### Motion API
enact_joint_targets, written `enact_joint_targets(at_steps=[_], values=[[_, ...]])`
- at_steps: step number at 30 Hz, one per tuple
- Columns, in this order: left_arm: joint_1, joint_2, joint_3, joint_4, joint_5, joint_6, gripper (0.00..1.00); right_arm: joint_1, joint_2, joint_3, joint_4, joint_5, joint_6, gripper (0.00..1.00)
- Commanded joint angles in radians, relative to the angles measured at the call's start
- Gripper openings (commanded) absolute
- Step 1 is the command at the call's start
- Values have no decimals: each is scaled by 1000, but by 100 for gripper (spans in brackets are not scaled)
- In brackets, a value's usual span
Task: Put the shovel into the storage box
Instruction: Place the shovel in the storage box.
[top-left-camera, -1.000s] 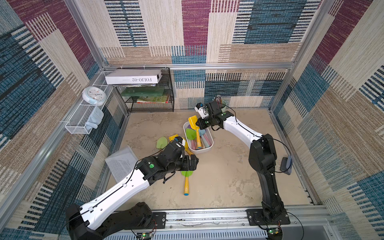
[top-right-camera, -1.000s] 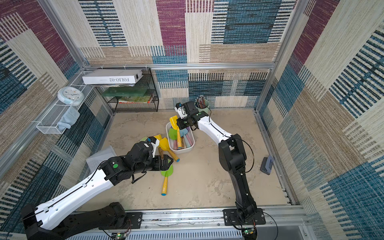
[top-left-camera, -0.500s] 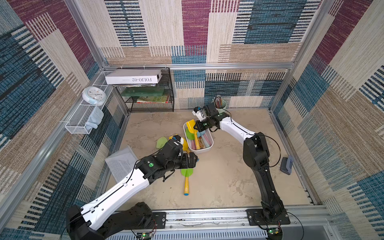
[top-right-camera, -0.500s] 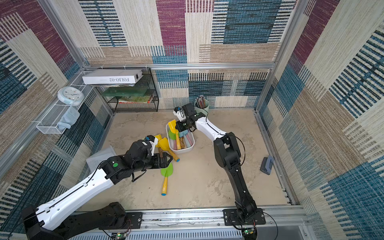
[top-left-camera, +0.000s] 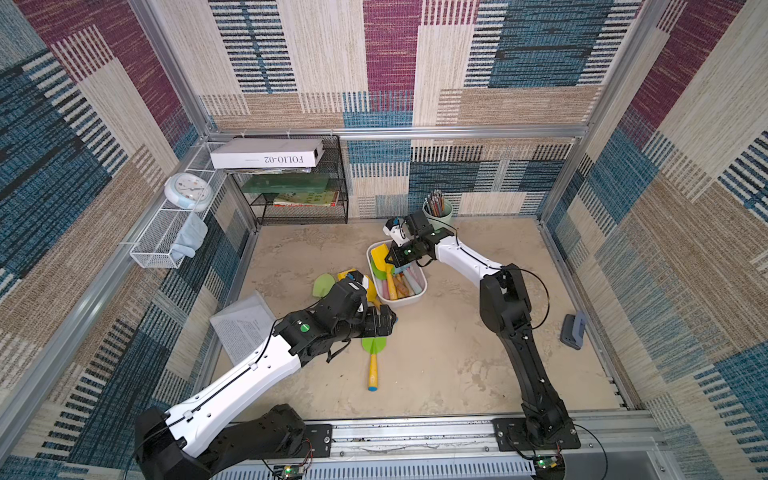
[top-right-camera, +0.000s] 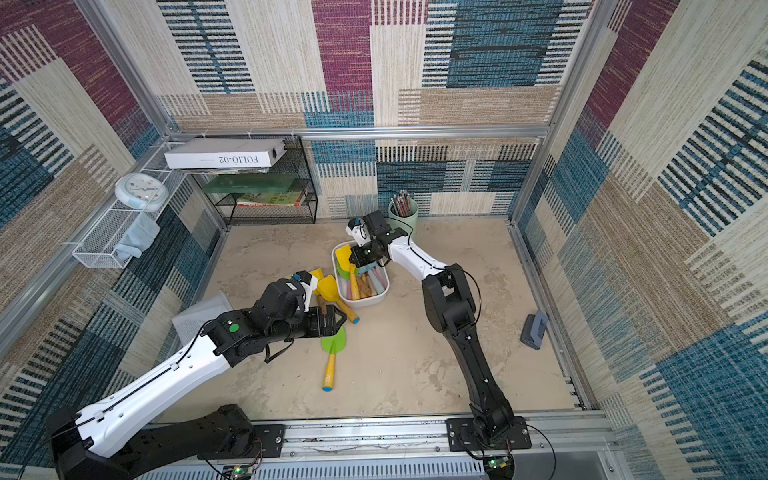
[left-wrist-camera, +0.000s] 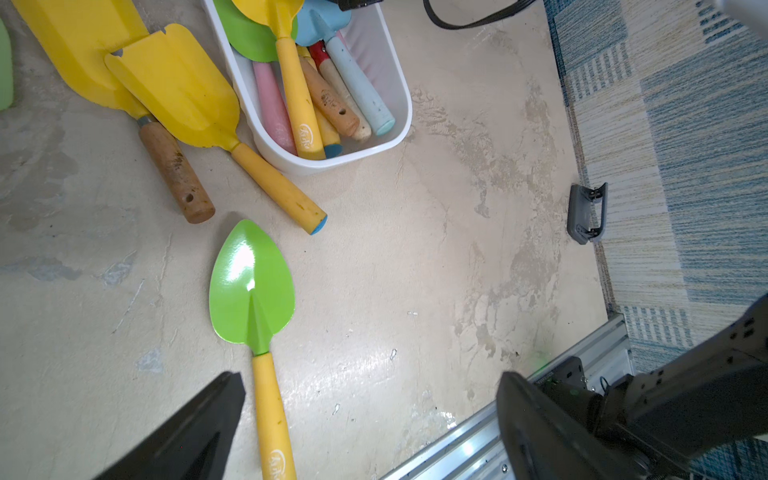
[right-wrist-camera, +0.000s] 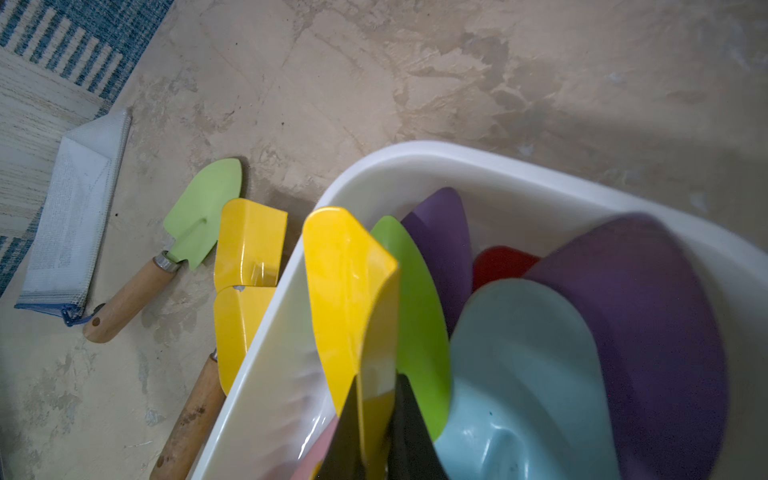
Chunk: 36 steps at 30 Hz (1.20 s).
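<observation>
Jaws of the right arm (top-left-camera: 461, 258) clamped shut on a yellow shovel (right-wrist-camera: 345, 282) near the base of its blade. Shovel already inside the white box (left-wrist-camera: 332, 164), handle among the other handles, blade at the box's far end beside the wall. Jaws of the left arm (top-left-camera: 257, 368) spread wide and empty, hovering over a green shovel (left-wrist-camera: 251, 286) flat on the tabletop (top-left-camera: 457, 365). Yellow handle of that shovel between the fingers (left-wrist-camera: 187, 436), just beside one of them.

Mottled beige tabletop, like worn stone, edged by a silver metal frame. Walls (top-left-camera: 540, 62) in woven patchwork of blue, maroon and cream.

Four shovels loose on the tabletop, all near the box:
- the green one
- yellow scoop with a yellow handle (left-wrist-camera: 183, 91)
- yellow scoop with a wooden handle (left-wrist-camera: 79, 45)
- pale green trowel (right-wrist-camera: 208, 208)

Six blades visible in the box: one yellow, one green, one red, one pale blue, two purple.

One each elsewhere:
- black wire shelf (top-left-camera: 303, 214) at the back, with a white case (top-left-camera: 266, 153) marked FOLIO-02 on top
- mint pencil cup (top-left-camera: 448, 217)
- white mesh basket (top-left-camera: 153, 249) on the left wall, holding a clock (top-left-camera: 188, 191) and a blue cloth (top-left-camera: 189, 237)
- mesh pouch (top-left-camera: 243, 328)
- small grey device (top-left-camera: 572, 330) near the right wall
</observation>
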Motion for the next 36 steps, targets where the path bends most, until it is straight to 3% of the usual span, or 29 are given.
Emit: enact_joint_targets(at_steps=[1,12,20,29,36], values=[[2,5,8,-1,8,5,99,0,14,20,-13,5,3,0],[3,37,14,3,30,6,99,-1,32,27,-25,8,6,0],[4,74,28,-20,39,6,99,-4,30,28,-40,28,-1,20],[4,88,26,-39,34,2,99,-5,8,28,-56,43,-4,26],[10,106,39,-103,-43,-12,99,-5,-30,23,-89,82,-12,27]])
